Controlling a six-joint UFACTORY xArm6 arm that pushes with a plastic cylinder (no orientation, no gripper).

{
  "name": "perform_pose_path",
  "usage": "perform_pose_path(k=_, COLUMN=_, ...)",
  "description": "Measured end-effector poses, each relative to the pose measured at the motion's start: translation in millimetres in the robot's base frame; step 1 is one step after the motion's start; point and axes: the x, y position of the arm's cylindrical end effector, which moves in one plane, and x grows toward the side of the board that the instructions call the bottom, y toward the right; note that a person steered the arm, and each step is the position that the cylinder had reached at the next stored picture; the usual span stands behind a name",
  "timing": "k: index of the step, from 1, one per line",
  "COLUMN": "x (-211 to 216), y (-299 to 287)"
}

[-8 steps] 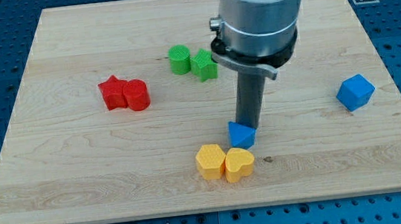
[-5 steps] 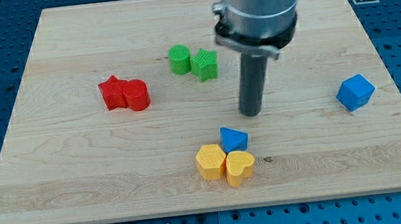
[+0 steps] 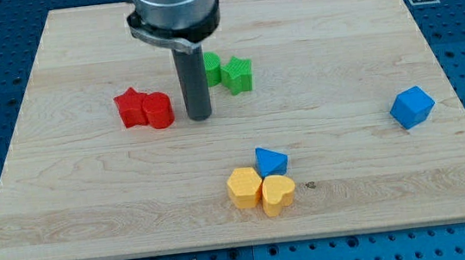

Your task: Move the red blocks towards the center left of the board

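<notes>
A red star block [image 3: 130,106] and a red cylinder block [image 3: 159,111] sit touching each other on the wooden board [image 3: 84,197], left of its middle. My tip [image 3: 201,117] rests on the board just to the right of the red cylinder, with a small gap between them. The rod partly hides a green cylinder behind it.
A green cylinder [image 3: 211,66] and a green star [image 3: 238,74] sit above my tip. A blue triangular block [image 3: 269,160] touches a yellow hexagon [image 3: 244,187] and a yellow heart [image 3: 278,192] near the bottom. A blue cube [image 3: 411,107] lies at the right.
My tip has moved left and up from beside the blue triangular block to just right of the red cylinder. The blue triangular block has moved slightly left; the other blocks are about where they were.
</notes>
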Motion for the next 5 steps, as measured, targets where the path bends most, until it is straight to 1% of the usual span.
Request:
perform_pose_path(k=1, x=-1.3, y=-9.6)
perform_pose_path(k=3, x=4.9, y=20.6)
perform_pose_path(k=5, x=24.6, y=22.8)
